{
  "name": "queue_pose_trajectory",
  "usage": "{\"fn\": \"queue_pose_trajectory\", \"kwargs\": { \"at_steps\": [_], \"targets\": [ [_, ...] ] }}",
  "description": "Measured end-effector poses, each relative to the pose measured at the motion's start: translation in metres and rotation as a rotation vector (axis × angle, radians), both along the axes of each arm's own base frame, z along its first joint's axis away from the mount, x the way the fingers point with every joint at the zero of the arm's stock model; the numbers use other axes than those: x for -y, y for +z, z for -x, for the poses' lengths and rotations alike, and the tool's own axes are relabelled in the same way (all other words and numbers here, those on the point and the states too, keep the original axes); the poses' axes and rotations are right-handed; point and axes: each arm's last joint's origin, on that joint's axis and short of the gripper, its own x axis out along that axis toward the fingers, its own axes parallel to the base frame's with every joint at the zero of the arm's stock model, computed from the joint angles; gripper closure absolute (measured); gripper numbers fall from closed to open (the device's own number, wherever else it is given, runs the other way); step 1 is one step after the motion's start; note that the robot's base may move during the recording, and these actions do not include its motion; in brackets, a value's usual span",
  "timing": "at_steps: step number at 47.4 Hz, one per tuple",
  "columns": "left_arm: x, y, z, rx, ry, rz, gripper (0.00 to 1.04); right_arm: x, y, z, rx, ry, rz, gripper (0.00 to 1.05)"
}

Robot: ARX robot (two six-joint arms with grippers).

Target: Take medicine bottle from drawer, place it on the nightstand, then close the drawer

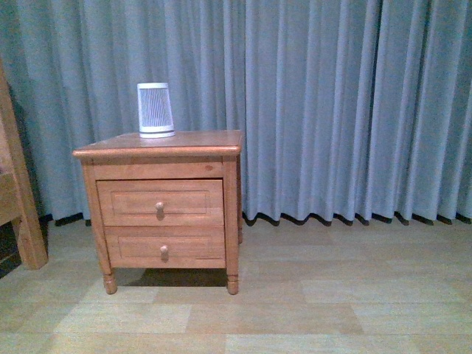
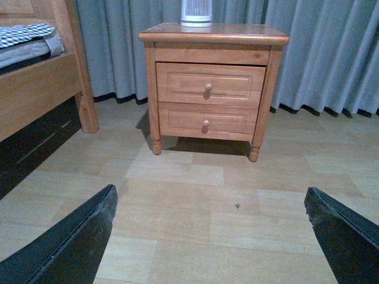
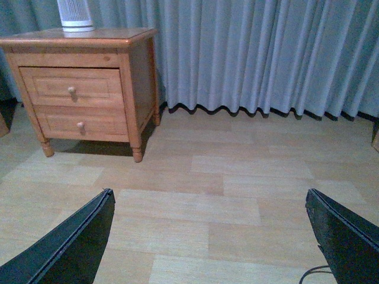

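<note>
Grey curtain [image 1: 332,110] backs the nightstand [image 1: 158,152], whose upper drawer [image 1: 125,203] is shut, with a white slatted appliance [image 1: 155,109] on top. The left wrist view and the overhead view show the bed [image 2: 35,89]. Left gripper [image 2: 209,195] and right gripper [image 3: 208,195] gape wide, empty. Where the bottle is cannot be told.

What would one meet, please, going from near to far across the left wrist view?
left gripper, open → bare floor → nightstand → curtain. The bed frame spans several depths, so it is left out.
</note>
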Motion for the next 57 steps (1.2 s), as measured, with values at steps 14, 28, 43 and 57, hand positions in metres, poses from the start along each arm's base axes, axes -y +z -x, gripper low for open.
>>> {"fn": "queue_pose_trajectory", "kwargs": {
  "at_steps": [14, 28, 43, 57],
  "targets": [
    [0.0, 0.0, 0.0, 0.0, 0.0, 0.0, 0.07, 0.0, 0.0, 0.0, 0.0, 0.0, 0.0, 0.07],
    [0.0, 0.0, 0.0, 0.0, 0.0, 0.0, 0.07, 0.0, 0.0, 0.0, 0.0, 0.0, 0.0, 0.07],
    [0.0, 0.0, 0.0, 0.0, 0.0, 0.0, 0.07, 0.0, 0.0, 0.0, 0.0, 0.0, 0.0, 0.07],
    [0.0, 0.0, 0.0, 0.0, 0.0, 0.0, 0.07, 0.0, 0.0, 0.0, 0.0, 0.0, 0.0, 0.07]
  ]
}}
